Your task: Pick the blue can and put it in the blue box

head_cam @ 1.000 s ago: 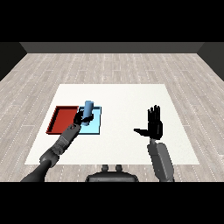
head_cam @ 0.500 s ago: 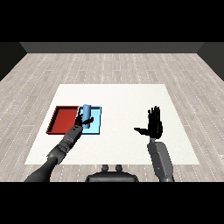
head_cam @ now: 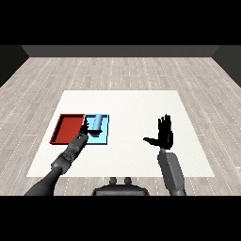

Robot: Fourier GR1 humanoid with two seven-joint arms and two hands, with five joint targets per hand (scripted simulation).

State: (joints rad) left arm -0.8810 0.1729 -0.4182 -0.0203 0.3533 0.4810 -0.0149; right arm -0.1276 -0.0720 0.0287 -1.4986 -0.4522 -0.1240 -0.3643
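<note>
Now lower than a second ago, the blue can (head_cam: 97, 123) lies within the light blue tray (head_cam: 103, 137), beside the red tray (head_cam: 68, 128). Left hand (head_cam: 86, 128) fingers curl at its side; right hand (head_cam: 164, 135), unmoved, hovers over the desk (head_cam: 127, 108), fingers spread.

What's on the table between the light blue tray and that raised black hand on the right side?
Nothing. In the head view, the stretch of white table between the light blue tray and the right hand is bare. The blue can is over the tray, at the left hand.
</note>
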